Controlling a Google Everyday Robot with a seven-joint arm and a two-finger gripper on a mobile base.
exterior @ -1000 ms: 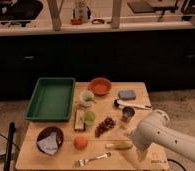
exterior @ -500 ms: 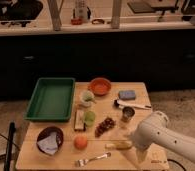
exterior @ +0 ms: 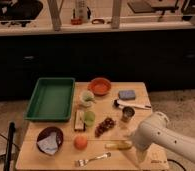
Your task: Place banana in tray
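The banana [exterior: 118,145] lies on the wooden table [exterior: 141,90] near the front edge, right of the orange fruit. The green tray [exterior: 50,99] sits at the table's left side with nothing in it. My gripper [exterior: 140,152] is at the end of the white arm [exterior: 161,136], which reaches in from the lower right. The gripper hangs just right of the banana's right end, and the arm hides most of it.
An orange bowl [exterior: 100,85], a blue sponge [exterior: 126,94], a brush [exterior: 130,105] and a metal cup [exterior: 127,114] are at the back right. Grapes [exterior: 105,126], a green cup [exterior: 89,118], a dark bowl [exterior: 50,140], an orange fruit [exterior: 80,142] and a fork [exterior: 93,159] are nearer.
The white arm has shifted slightly down near the banana. The banana and the other things have not moved.
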